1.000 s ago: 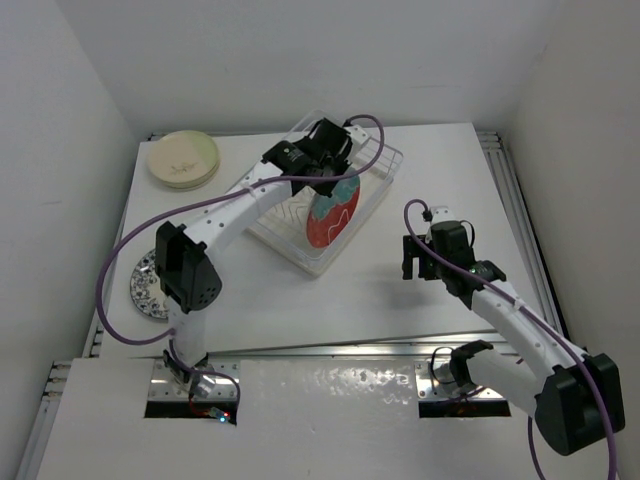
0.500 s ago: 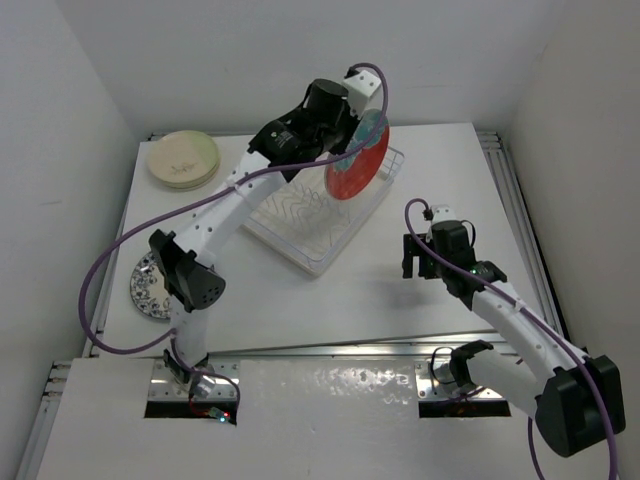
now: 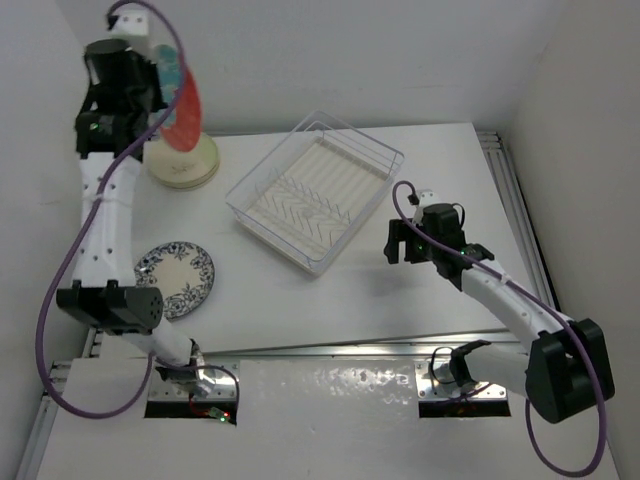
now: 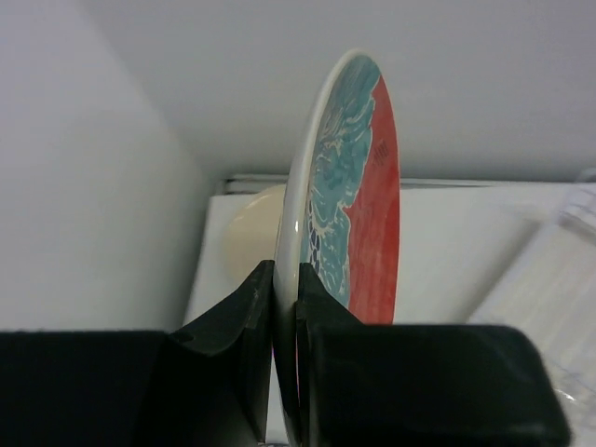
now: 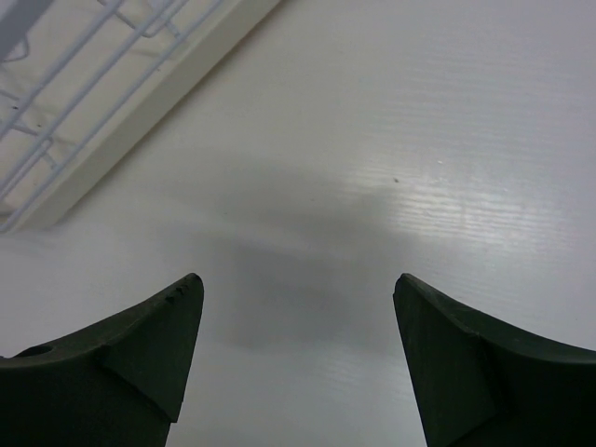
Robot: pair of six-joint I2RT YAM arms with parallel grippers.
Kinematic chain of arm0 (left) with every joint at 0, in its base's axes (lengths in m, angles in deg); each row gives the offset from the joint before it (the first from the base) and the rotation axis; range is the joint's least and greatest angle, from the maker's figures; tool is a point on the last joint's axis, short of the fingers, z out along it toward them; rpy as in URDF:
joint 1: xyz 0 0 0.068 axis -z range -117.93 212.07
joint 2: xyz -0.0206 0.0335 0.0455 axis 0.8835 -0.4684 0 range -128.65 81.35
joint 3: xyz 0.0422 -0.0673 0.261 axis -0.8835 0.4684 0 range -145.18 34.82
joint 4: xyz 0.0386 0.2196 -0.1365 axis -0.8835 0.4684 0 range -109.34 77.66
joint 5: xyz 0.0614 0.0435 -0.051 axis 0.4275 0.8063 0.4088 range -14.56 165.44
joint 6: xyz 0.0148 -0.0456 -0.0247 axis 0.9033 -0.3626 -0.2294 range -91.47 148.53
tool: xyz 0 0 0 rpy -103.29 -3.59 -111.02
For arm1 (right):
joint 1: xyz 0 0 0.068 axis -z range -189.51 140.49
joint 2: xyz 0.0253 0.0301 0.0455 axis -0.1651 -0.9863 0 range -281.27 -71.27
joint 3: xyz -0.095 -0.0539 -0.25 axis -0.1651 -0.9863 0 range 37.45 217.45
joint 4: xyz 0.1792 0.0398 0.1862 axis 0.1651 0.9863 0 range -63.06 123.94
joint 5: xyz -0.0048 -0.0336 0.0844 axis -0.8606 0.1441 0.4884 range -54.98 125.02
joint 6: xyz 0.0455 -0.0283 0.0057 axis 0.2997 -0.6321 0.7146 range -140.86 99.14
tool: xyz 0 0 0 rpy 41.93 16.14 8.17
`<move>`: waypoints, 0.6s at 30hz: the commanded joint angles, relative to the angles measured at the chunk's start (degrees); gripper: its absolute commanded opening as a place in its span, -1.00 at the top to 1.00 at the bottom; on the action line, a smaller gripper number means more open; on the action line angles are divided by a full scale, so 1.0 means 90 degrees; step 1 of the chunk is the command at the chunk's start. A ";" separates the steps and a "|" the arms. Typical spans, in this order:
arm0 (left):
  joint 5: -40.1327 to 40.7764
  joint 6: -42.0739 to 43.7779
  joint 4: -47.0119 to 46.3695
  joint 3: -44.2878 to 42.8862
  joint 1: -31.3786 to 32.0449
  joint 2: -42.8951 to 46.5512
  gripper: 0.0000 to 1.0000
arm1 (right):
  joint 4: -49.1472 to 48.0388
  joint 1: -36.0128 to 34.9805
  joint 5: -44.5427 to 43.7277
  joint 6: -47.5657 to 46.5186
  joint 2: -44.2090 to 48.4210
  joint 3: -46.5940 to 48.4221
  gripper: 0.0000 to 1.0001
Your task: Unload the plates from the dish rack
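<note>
Standing on edge, face vertical: red-and-teal plate (image 4: 358,186), lower rim pinched between left gripper (image 4: 286,279) fingers, aloft near cream stack (image 3: 190,165), far-left corner. Right gripper (image 5: 296,279) spread above table (image 5: 447,140), beside rack (image 3: 318,262).

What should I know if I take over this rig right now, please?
The left gripper is shut on the red-and-teal plate, held on edge over the cream plate stack at the far left corner.
The right gripper is open and empty, over the table beside the rack.
No plates are visible in the rack. The blue-patterned plate lies flat at the near left.
Left to do: set the held plate down.
</note>
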 commanded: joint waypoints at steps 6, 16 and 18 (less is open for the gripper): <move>-0.3796 -0.1451 -0.0373 0.1715 -0.3340 0.1319 1.00 | -0.0552 -0.0037 0.1287 -0.0217 -0.0700 0.0666 -0.63; -0.6671 0.0965 0.0830 0.3474 -0.5296 0.1386 1.00 | -0.0473 -0.0037 0.1727 -0.0285 -0.0994 0.0686 -0.61; -0.6866 0.1657 0.1161 0.3756 -0.5481 0.1337 1.00 | -0.0454 -0.0037 0.1727 -0.0295 -0.1014 0.0686 -0.61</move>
